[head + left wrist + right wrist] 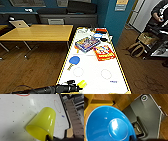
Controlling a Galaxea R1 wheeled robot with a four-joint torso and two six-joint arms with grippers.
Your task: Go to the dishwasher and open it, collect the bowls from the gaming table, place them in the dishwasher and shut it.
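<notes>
On the left, the left gripper (79, 86) is reaching in over the near end of the gaming table (95, 75), and it is holding a yellow cup (42, 125) by the rim; the cup is tilting on its side just above the white top, mouth toward the camera. Farther left, a yellow-topped table (37, 32) is standing with a laptop (19, 23) on its far corner.

Moving right along the white table, a blue paddle (74, 60) is lying near the middle, then a game box (87, 43) and a red-and-yellow box (104, 52) beyond it. At the far end something blue and round (98, 35) is sitting among other clutter; it may be another of the bowls, but it is too small to tell.

In the right wrist view, the right gripper (133, 137) is gripping a blue bowl (109, 125) at its rim, carrying it above the wooden floor (121, 100) beside the robot's grey base (146, 117). At the far right of the head view a person (161, 12) is standing.

Judging by this, collecting seems to be under way: one bowl is in hand and a cup is being taken or lifted. The dishwasher is nowhere to be judged here, so I cannot tell whether it is open. Loading and closing are probably still ahead.
</notes>
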